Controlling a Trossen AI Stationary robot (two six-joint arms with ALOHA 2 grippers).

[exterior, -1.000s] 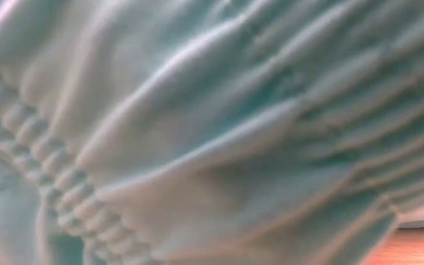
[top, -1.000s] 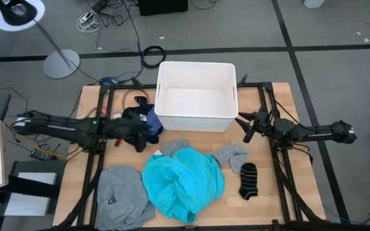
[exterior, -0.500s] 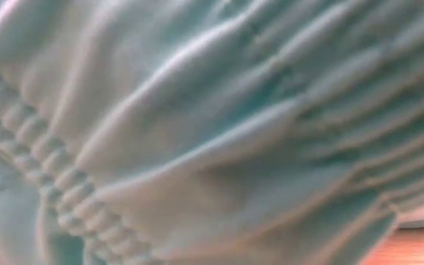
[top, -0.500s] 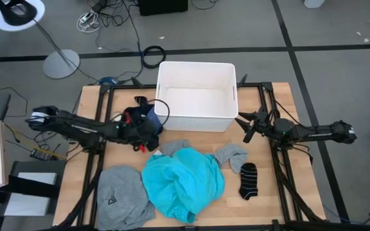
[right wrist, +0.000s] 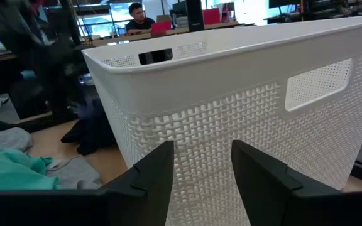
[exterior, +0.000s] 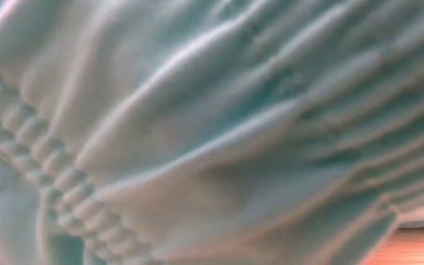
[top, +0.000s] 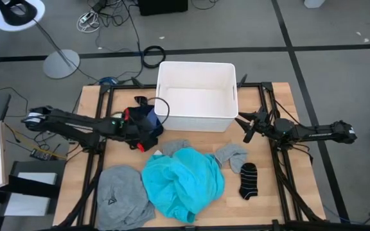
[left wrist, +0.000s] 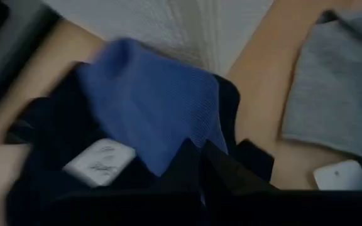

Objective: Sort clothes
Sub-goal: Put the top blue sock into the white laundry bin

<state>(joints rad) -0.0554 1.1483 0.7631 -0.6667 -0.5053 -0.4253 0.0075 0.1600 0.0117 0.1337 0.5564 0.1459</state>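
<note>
A dark navy garment (top: 145, 123) with blue fabric (left wrist: 149, 107) on it lies bunched on the table by the white bin's (top: 196, 63) near left corner. My left gripper (top: 141, 138) is shut on this bunch. A large turquoise garment (top: 184, 183) lies at the near middle and fills the low view (exterior: 212, 132). A grey shirt (top: 122, 196) lies to its left. Two grey socks (top: 231, 155) (top: 175, 147) and a black sock (top: 248, 179) lie nearby. My right gripper (top: 246, 131) waits open by the bin's near right corner. My left gripper comes in low from the table's left and has its two fingers (left wrist: 213, 164) closed together at the blue fabric's edge (left wrist: 187, 139), where it meets the dark navy cloth. Whether they hold one layer or several, I cannot tell. The bunch lies slack on the table.
The bin's wall (right wrist: 244, 107) stands right in front of my right gripper (right wrist: 203, 147). A white label (left wrist: 99, 162) shows on the dark cloth. Black frame rails (top: 101, 96) run along the table's edges. A person sits in the room beyond the table.
My left arm has shifted a little toward the table's right over the dark navy garment, and the garment lies where it was. My right arm has kept still.
</note>
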